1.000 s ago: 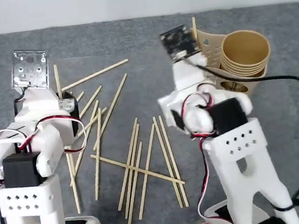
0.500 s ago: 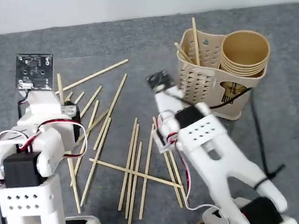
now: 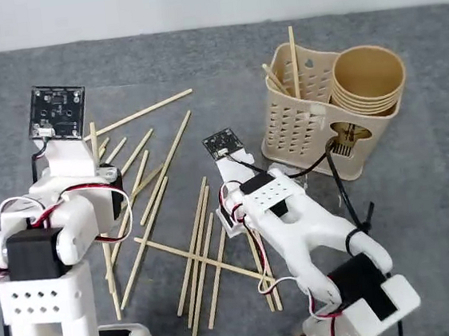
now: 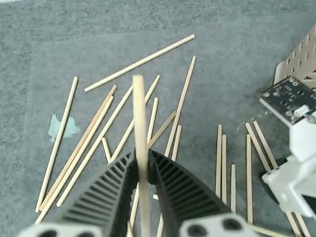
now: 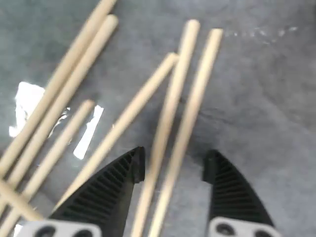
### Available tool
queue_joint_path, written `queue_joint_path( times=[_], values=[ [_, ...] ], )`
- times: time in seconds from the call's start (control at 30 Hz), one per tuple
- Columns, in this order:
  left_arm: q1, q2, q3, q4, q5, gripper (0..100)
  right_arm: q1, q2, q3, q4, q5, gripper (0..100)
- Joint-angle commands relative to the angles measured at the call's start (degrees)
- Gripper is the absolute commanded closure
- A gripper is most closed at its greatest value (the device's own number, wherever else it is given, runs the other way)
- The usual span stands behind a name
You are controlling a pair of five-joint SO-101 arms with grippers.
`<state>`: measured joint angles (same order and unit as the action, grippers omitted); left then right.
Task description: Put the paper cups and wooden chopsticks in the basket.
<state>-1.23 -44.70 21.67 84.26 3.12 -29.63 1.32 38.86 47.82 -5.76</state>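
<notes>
left gripper [image 4: 142,165] fingers [image 4: 118,182] pinch one pale wooden chopstick [image 4: 139,108] clear of the grey surface [image 4: 237,74], likely bound for the beige perforated plastic basket [image 3: 292,125]. right gripper [image 5: 173,165] fingers spread astride two more chopsticks [image 5: 170,113], seemingly to grab them.

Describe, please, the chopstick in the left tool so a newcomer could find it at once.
On the grey mat, look on the side away from the basket for the left tool. The chopstick clamped in it is the one; the loose chopsticks around it lie flat.

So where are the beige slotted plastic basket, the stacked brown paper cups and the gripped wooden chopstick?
Beige slotted plastic basket [image 3: 291,127], high view, perforated side wall.
Stacked brown paper cups [image 3: 369,72], high view, inside top cup.
Gripped wooden chopstick [image 4: 139,113], left wrist view, bare shaft.
</notes>
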Motion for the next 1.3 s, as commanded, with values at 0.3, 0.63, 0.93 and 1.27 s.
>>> queue_joint_path(
  times=[0.3,0.63,0.93,1.27],
  values=[
    [0.00,-1.32,-0.31,-0.18,-0.44,99,0.31,-1.19,-4.22,4.53,0.00,99.0],
    [0.00,-1.32,-0.31,-0.18,-0.44,99,0.40,-27.12,-4.66,14.73,4.22,99.0],
    [0.00,-1.32,-0.31,-0.18,-0.44,99,7.52,-42.33,-21.01,26.07,8.79,99.1],
    [0.00,-1.32,-0.31,-0.26,-0.26,99,15.34,-42.86,-34.55,14.73,8.88,99.0]
  ],
)
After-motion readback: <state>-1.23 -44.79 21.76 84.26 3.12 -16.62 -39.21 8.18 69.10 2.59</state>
